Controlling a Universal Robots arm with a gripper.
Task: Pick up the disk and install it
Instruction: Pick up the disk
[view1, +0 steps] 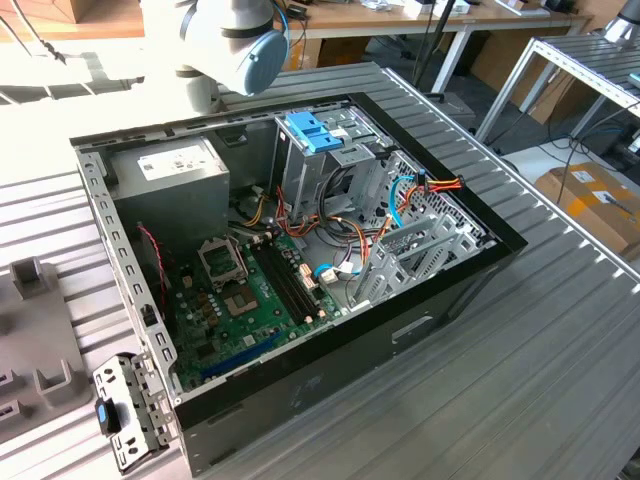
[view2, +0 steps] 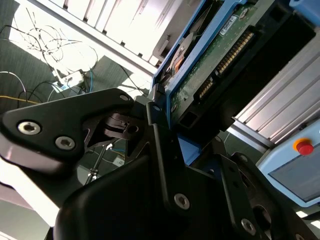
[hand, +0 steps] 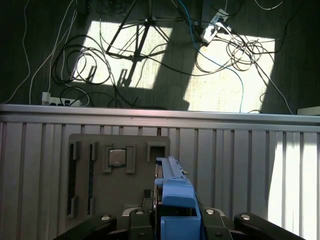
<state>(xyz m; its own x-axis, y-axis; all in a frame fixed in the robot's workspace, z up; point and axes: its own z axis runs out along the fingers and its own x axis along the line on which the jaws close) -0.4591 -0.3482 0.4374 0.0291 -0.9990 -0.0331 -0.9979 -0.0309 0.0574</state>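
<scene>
The disk (view2: 210, 65) is held up off the table, its green circuit-board underside and connector row facing the second wrist view and blue plastic rails along its edges. In the first wrist view I see it edge-on as a blue rail (hand: 172, 192) rising between the black fingers. My gripper (hand: 172, 217) is shut on the disk, one black finger (view2: 161, 131) pressed against its rail. Below it lies a grey fixture plate (hand: 100, 200). The arm (view1: 235, 40) stands behind the open computer case (view1: 420, 330) in the exterior view.
Inside the case are a grey power-supply box (view1: 170, 180), a green motherboard (view1: 250, 290) and a metal cage with a light-blue bracket (view1: 312, 130). The fixture plate holds a processor chip (hand: 117, 157). Cables and a tripod (hand: 145, 30) lie on the floor beyond the ribbed table.
</scene>
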